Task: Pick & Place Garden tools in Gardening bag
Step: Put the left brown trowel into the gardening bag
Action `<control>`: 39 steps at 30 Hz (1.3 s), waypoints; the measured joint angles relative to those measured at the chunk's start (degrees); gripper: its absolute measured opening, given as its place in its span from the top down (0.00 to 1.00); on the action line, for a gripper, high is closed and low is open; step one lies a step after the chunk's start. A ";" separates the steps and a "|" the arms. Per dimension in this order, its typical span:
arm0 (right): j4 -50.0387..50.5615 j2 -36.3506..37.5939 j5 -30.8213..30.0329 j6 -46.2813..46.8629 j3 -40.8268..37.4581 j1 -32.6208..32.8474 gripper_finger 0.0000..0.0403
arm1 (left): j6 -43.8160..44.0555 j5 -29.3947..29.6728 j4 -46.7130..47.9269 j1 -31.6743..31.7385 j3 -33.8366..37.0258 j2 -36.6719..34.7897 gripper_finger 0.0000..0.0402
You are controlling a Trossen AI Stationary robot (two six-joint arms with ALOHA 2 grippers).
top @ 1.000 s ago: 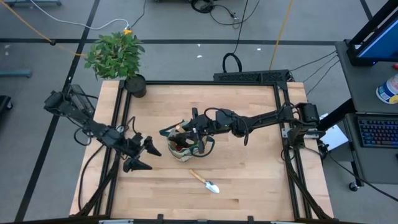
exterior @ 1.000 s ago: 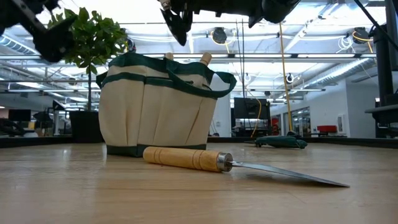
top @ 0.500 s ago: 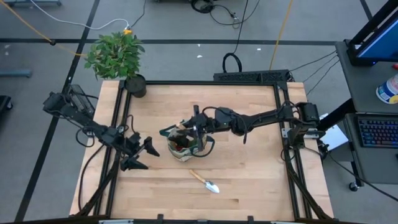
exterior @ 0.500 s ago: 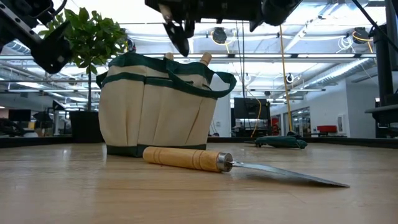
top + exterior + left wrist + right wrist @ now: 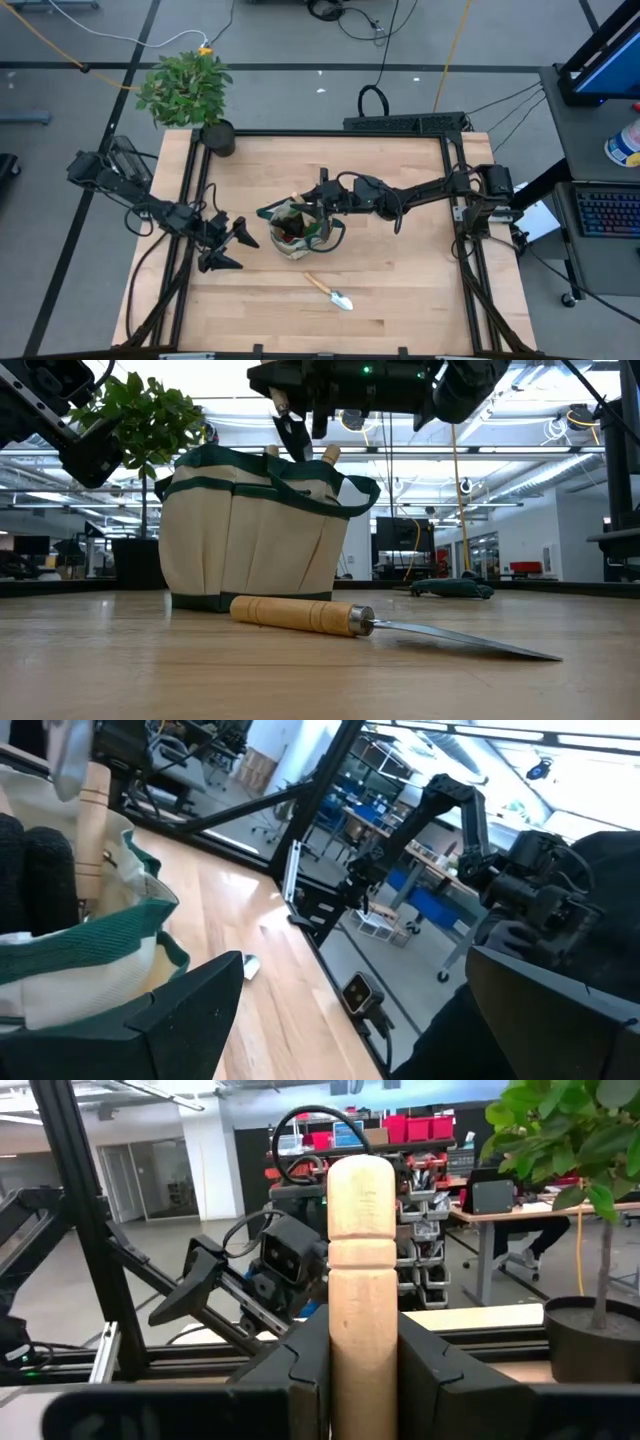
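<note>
The beige gardening bag (image 5: 298, 232) with green trim stands mid-table, with wooden handles (image 5: 329, 455) sticking out of its open top. My right gripper (image 5: 316, 203) hangs just over the bag, shut on a wooden-handled garden tool (image 5: 362, 1260). The tool's dark lower end (image 5: 291, 436) reaches down to the bag's rim. A wooden-handled trowel (image 5: 329, 291) lies flat on the table nearer the front edge. My left gripper (image 5: 232, 250) stands open to the left of the bag (image 5: 80, 950), holding nothing. My right gripper pinches the tool's wooden handle (image 5: 362, 1365) between its two fingers (image 5: 296, 1370), some way below the handle's rounded free end. The fingers come about level from the table's right side and lie across the handle. The tool stands upright, metal end down, clear of the table, over the bag's mouth.
A leafy potted plant (image 5: 190, 92) stands at the table's far left corner. A black frame (image 5: 330, 133) runs round the tabletop. Bare wood lies to the right of the bag and along the near edge.
My right gripper has come down toward the bag's open top with the tool, which stays upright; the tool's dark lower end now reaches the rim. My left gripper has sunk a little beside the bag and stays open.
</note>
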State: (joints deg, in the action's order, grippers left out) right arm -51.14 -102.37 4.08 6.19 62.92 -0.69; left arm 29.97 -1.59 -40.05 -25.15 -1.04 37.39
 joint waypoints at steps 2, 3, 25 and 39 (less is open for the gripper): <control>0.13 0.00 0.04 0.11 -0.05 0.00 0.87 | 0.07 -0.01 0.00 0.16 0.00 0.00 0.03; 0.23 0.00 0.05 0.11 -0.08 0.00 0.87 | 0.09 -0.01 -0.01 0.18 0.00 -0.01 0.03; 1.32 0.00 0.00 0.24 -0.08 -0.02 0.84 | 0.31 -0.02 -0.28 0.18 0.00 0.00 0.03; 2.13 0.00 -0.03 2.62 -0.08 -0.13 0.87 | 0.14 -0.02 -0.26 0.18 0.00 0.00 0.03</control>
State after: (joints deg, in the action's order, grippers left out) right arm -49.01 -102.37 4.04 8.82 62.85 -0.82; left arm 30.11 -1.61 -40.32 -24.97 -1.04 37.39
